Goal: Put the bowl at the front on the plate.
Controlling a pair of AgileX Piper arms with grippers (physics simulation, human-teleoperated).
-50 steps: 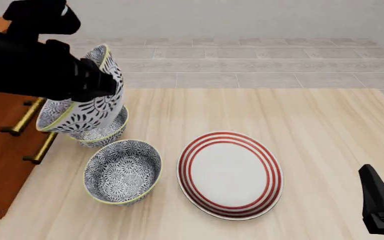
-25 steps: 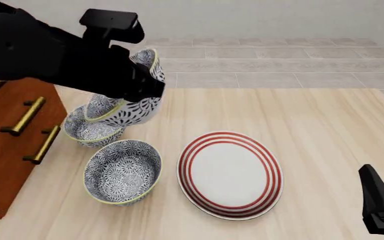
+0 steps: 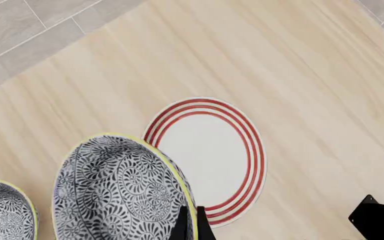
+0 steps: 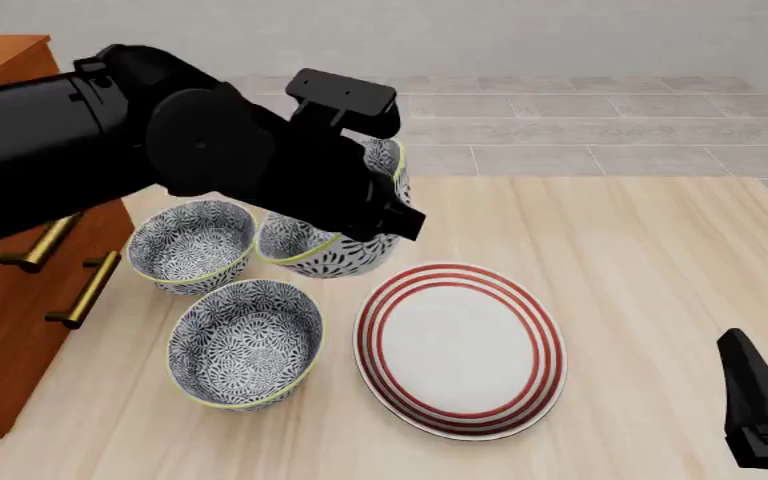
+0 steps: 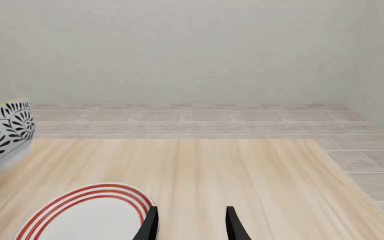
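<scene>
- The left fingers (image 3: 190,227) are pressing together on the yellow-green rim of the held bowl (image 3: 112,190), one finger inside the wall and one outside, so they are clamped on it.
- The held bowl (image 4: 324,255) is hanging tilted from that pinch, its mouth turning toward the left and its patterned base toward the right. It appears to be riding above the counter (image 4: 651,260) rather than resting on it.
- I am taking this bowl as the task's own, since it is the one in the fingers; "front" is being read here as farther out along the reach.
- The plate (image 4: 387,312) is lying flat just to the near right of the held bowl; in the left wrist view the bowl's wall is overlapping the plate (image 3: 245,135) at one edge.
- So the coming move is looking like a short carry to the near right, then levelling the bowl before lowering it to the plate's middle.
- Two look-alikes are sitting upright on the counter: the left bowl (image 4: 191,245) beside the held one, and the near bowl (image 4: 244,343) just left of the plate.
- The wooden cabinet (image 4: 11,330) is standing at the left edge.
- The right fingers (image 5: 188,222) are standing apart and empty at the near right, well apart from the bowls.
</scene>
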